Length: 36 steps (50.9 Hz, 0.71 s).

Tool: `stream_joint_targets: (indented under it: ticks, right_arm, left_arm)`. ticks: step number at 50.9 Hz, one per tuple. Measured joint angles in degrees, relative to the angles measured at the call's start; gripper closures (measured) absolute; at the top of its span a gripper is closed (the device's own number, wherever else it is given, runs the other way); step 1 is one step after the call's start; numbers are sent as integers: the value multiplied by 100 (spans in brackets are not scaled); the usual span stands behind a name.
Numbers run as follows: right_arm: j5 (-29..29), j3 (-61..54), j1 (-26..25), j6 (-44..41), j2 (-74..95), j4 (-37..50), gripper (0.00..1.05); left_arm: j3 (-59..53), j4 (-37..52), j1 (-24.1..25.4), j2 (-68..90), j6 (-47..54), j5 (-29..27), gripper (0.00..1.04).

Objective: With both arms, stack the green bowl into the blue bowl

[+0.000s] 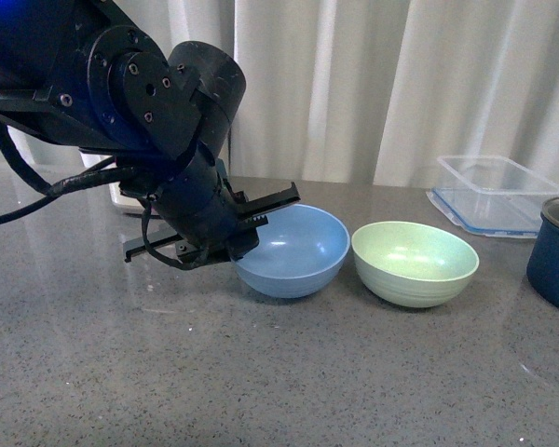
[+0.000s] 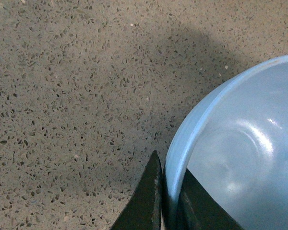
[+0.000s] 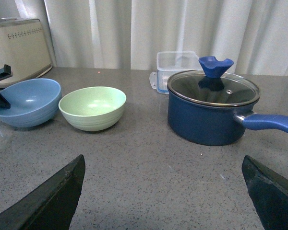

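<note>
L gripper [image 1: 253,222] was clamped on the blue bowl [image 1: 293,250] at the rim on the bowl's left side as seen from the front. In the L wrist view the L gripper [image 2: 171,168] showed one finger [image 2: 148,196] outside the wall & the other inside, w/ the pale rim pinched btwn them. L arm [image 1: 140,88] came down to the blue bowl from the upper left, black, w/ round bolted joints & a cable hanging under it.

Blue bowl sat on the grey speckled table [image 1: 261,382], mouth up, nothing inside it. In the R wrist view it looked a bit tipped away from the green bowl; hard to be sure.

Green bowl [image 1: 415,263] stood upright just right of the blue bowl, rims close w/ a thin gap in the front view. It had nothing in it & no gripper on it.

R gripper [image 3: 163,159] was spread wide, holding nothing, fingers over bare table, well apart from the blue bowl on the green bowl's side.

Dark blue pot [image 3: 206,115] w/ glass lid stood beyond the green bowl, away from the blue bowl. Clear container [image 1: 496,191] lay behind & right of the blue bowl. Cream appliance [image 3: 19,48] stood behind the blue bowl on the other side
</note>
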Motion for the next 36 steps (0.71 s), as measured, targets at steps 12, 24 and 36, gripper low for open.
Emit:
stream_joint_targets:
  ticks: [12, 24, 36]
  right_arm:
    - [0, 0, 0, 0, 0, 0, 10]
    - [0, 0, 0, 0, 0, 0, 10]
    - [-7, 0, 0, 0, 0, 0, 10]
  left_arm:
    - [33, -74, -11, -2, 2, 131, 76]
    - [-247, 409, 0, -501, 278, -35, 37]
    - [-2511, 3893, 101, -2669, 2138, -874, 17]
